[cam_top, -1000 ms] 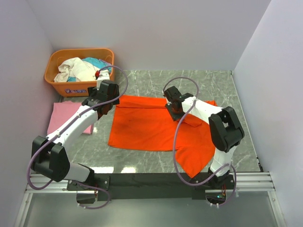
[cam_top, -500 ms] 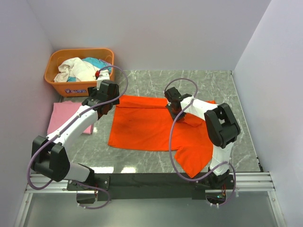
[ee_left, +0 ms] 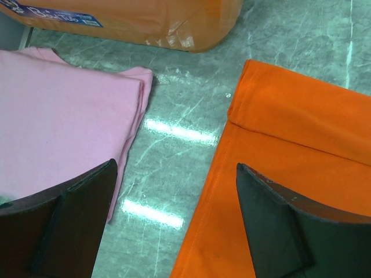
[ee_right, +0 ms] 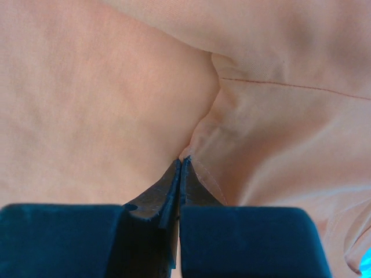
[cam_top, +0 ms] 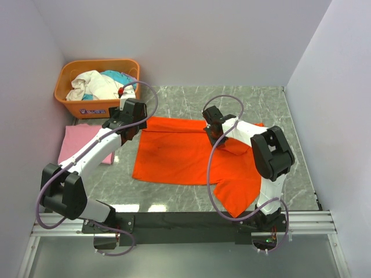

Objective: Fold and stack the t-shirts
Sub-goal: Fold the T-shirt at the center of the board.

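Observation:
The orange-red t-shirt (cam_top: 174, 153) lies spread on the marble table, with its top edge folded over and its right part rumpled. The pink t-shirt (cam_top: 78, 142) lies folded flat at the left. My left gripper (cam_top: 126, 130) is open and empty, hovering over the bare gap between the pink shirt (ee_left: 58, 116) and the orange-red shirt's left edge (ee_left: 278, 133). In the left wrist view the gripper (ee_left: 175, 168) spans that gap. My right gripper (cam_top: 213, 132) is shut on a pinched fold of the orange-red shirt (ee_right: 272, 133) near its upper right; the right wrist view shows the gripper (ee_right: 181, 163) closed on a seam.
An orange plastic basket (cam_top: 69, 103) holding white and teal cloth stands at the back left, just beyond the pink shirt; its wall shows in the left wrist view (ee_left: 145, 23). White walls enclose the table on three sides.
The right arm's elbow has shifted slightly to the left and its gripper has closed on the cloth at nearly the same spot. The left gripper has barely moved.

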You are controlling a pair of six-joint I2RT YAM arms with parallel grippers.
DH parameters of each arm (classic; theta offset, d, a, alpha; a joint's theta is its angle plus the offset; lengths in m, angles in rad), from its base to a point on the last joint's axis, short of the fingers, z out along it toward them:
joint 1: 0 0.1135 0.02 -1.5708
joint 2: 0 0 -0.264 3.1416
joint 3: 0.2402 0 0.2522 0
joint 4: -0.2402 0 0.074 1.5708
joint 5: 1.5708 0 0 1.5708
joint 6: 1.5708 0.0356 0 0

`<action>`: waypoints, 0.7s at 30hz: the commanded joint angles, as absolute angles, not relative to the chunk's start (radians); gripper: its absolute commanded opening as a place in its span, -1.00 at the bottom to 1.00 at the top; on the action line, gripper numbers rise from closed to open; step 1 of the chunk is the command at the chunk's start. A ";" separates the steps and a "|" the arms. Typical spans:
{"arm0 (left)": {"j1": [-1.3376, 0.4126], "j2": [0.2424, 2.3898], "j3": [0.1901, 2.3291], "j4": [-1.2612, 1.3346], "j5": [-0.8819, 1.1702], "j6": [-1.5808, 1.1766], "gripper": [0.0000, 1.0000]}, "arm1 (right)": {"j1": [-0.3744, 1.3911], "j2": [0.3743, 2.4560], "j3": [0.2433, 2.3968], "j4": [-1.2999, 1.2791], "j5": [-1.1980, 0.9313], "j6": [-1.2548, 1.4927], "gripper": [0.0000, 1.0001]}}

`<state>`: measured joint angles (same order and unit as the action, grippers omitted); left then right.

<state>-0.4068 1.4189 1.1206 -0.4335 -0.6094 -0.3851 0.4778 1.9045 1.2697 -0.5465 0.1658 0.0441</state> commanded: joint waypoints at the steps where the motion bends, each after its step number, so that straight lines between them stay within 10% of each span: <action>1: -0.403 1.417 1.129 -0.429 -0.624 -0.374 0.78 | 0.471 1.893 1.325 -0.561 0.143 0.072 -1.00; 9: -0.403 1.425 1.132 -0.436 -0.624 -0.376 0.78 | 0.469 1.931 1.402 -0.624 0.126 0.116 -0.95; 21: -0.402 1.427 1.137 -0.439 -0.620 -0.374 0.79 | 0.344 1.679 1.263 -0.615 0.023 0.322 -0.13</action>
<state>-0.4068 1.4300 1.1206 -0.4385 -0.6094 -0.3820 0.4107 1.8420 1.3205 -0.6315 0.0662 0.2157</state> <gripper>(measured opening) 0.893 0.434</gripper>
